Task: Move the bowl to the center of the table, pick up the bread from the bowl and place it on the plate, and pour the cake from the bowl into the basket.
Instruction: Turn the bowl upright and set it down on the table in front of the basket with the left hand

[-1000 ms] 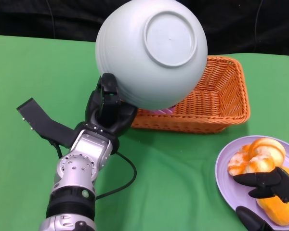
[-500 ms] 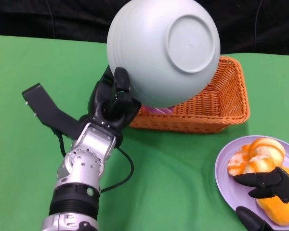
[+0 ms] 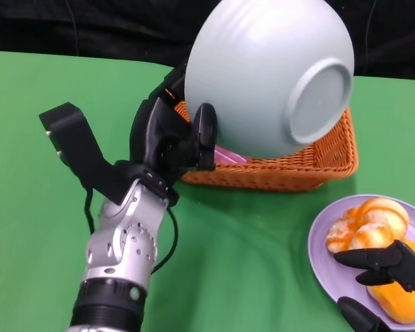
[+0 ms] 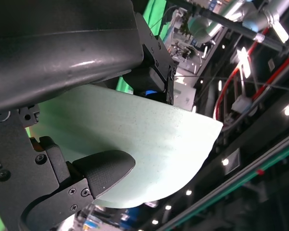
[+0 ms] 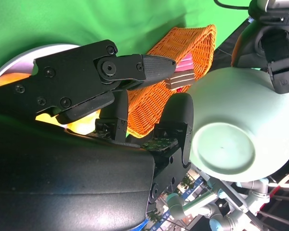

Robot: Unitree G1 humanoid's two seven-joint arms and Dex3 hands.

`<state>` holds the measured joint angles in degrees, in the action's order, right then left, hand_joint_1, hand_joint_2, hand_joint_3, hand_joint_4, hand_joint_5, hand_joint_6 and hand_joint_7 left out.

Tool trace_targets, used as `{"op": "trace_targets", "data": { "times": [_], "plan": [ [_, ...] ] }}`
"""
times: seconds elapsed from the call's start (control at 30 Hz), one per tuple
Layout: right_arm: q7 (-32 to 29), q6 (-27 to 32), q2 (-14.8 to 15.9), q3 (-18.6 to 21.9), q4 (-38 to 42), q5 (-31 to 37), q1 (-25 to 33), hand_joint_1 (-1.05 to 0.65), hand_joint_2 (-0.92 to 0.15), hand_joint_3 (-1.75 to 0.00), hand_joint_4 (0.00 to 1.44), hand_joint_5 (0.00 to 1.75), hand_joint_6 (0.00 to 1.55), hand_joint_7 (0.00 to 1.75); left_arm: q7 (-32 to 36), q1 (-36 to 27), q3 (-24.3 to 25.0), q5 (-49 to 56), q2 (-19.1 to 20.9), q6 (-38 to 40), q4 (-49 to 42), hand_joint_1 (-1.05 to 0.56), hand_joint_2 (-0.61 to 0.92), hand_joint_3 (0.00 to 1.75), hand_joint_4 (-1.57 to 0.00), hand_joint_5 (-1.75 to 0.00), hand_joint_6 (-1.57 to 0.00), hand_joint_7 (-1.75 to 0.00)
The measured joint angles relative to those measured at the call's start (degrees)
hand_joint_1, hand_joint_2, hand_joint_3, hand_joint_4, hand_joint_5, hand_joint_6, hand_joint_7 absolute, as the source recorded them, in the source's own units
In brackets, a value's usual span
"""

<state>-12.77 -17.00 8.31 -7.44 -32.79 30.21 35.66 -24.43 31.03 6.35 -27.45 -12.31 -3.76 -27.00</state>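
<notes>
My left hand [image 3: 173, 135] grips the rim of the pale green bowl [image 3: 270, 72] and holds it tipped upside down over the orange wicker basket [image 3: 318, 155], its base facing the camera. A pink cake [image 3: 225, 155] lies inside the basket under the bowl; the right wrist view shows the cake [image 5: 180, 72] in the basket [image 5: 180, 53] below the bowl [image 5: 231, 139]. The bread [image 3: 370, 225] rests on the purple plate [image 3: 321, 252] at the lower right. My right hand [image 3: 387, 277] rests over the plate's near side with fingers apart, holding nothing.
A green cloth [image 3: 249, 263] covers the table. A second orange bread piece [image 3: 394, 301] lies on the plate under my right hand. A black cable [image 3: 169, 242] loops beside my left forearm. The table's far edge runs behind the basket.
My left hand has swung the inverted bowl rightward and farther over the basket, tipping its base toward the right. The right hand and the plate have stayed still.
</notes>
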Motion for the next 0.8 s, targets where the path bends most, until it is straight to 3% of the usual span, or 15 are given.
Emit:
{"op": "trace_targets", "data": {
  "times": [0.2,0.4,0.8],
  "plan": [
    [0.0,0.0,0.0,0.0,0.1,0.0,-0.1,-0.42,-0.92,-0.37,0.38,1.21,0.34,0.98,-2.7,-2.4,-2.3,6.4,3.1,-7.6,1.7,-0.13,0.25,1.64,-1.07,-1.75,-0.93,-1.65],
    [-0.1,0.0,0.0,0.0,0.1,-0.1,0.0,-0.41,-0.92,-0.36,0.38,1.22,0.33,0.98,-2.8,-8.2,-6.4,20.8,9.6,-26.0,5.3,-0.09,0.23,1.69,-1.07,-1.75,-0.95,-1.64],
    [-3.4,-0.9,0.0,-0.1,0.6,0.0,-0.5,-0.40,-0.92,-0.41,0.29,1.32,0.29,1.02,3.3,-11.0,-6.9,37.1,21.1,-54.6,3.8,-0.05,0.13,1.75,-1.09,-1.75,-0.90,-1.74]
  ]
}}
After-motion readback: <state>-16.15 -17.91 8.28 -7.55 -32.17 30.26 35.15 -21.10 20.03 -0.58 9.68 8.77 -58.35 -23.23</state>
